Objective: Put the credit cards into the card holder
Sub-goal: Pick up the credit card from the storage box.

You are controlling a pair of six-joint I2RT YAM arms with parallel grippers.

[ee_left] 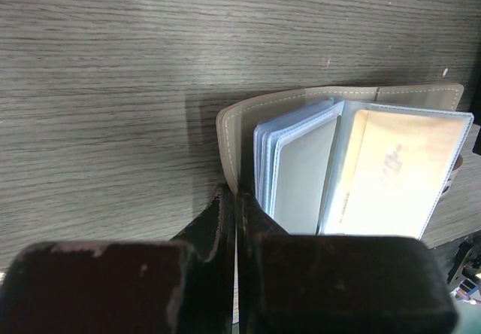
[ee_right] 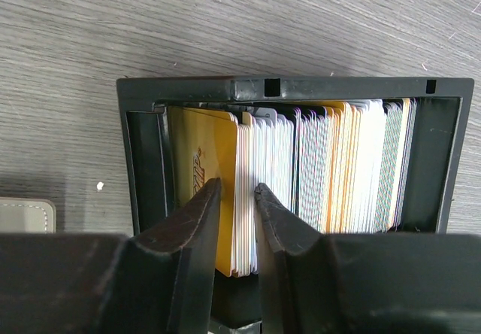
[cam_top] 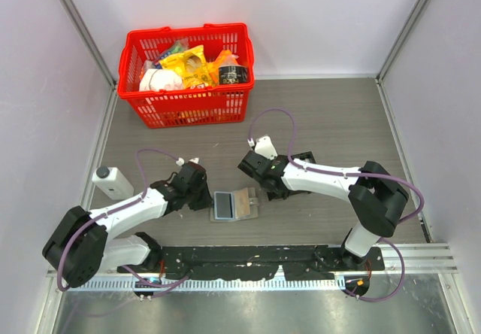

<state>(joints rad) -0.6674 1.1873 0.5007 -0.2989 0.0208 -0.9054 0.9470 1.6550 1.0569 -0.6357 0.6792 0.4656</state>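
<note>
The bench [cam_top: 338, 123] carries a red basket [cam_top: 188, 110] at upper left. Right of centre, a black tray [ee_right: 293, 88] holds the credit cards [ee_right: 331, 168] upright. The right gripper [ee_right: 237, 186] has its jaws narrowly apart around a few white ones, and I cannot tell whether they pinch. The card holder [cam_top: 233, 204] lies open at centre, with the jaws of the left gripper [ee_left: 234, 206] clamped on its cover edge.

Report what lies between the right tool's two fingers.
Right wrist view: a thin bunch of pale-edged credit cards, standing in the black tray, lies between the right tool's fingers, beside a yellow card.
</note>
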